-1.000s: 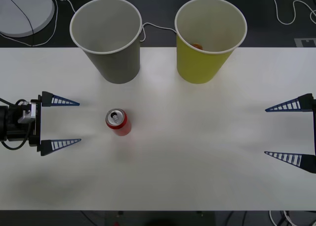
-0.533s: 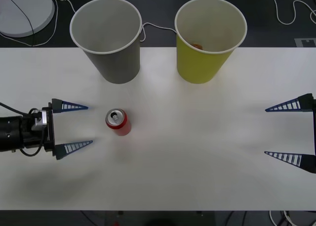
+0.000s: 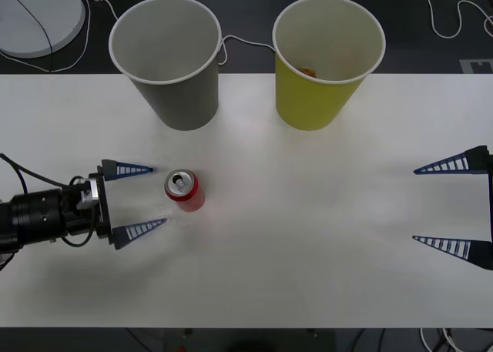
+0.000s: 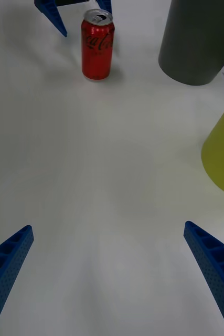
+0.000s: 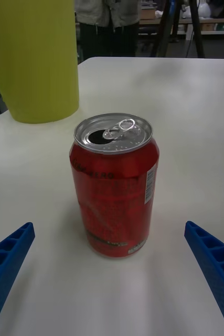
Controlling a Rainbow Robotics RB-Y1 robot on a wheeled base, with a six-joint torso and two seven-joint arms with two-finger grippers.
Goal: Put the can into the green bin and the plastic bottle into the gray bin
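Left gripper (image 3: pixel 145 199) low over the table (image 3: pixel 308 236), fingers spread wide, tips just short of the can (image 3: pixel 185 191) and set to pass either side of it, not touching; looks like a side-on grasp approach. Can upright on the white tabletop, tab end up, nearer the gray bin (image 3: pixel 166 59) than the green bin (image 3: pixel 329 61), apart from both. Spread looks wider than the can body, so clearance on both flanks as seen from the left wrist (image 5: pixel 115 189). Both bins upright at the far edge of the table, mouths open; something small and orange inside the green one, can't tell what. No plastic bottle identifiable on the tabletop. Right gripper (image 3: pixel 454 205) parked at the right edge, also wide open, well clear of the can. Open tabletop between can and green bin, nothing in the way; carry likely needs lift above the rim. Gray bin sits just beside that route, so some clip risk on the swing across.
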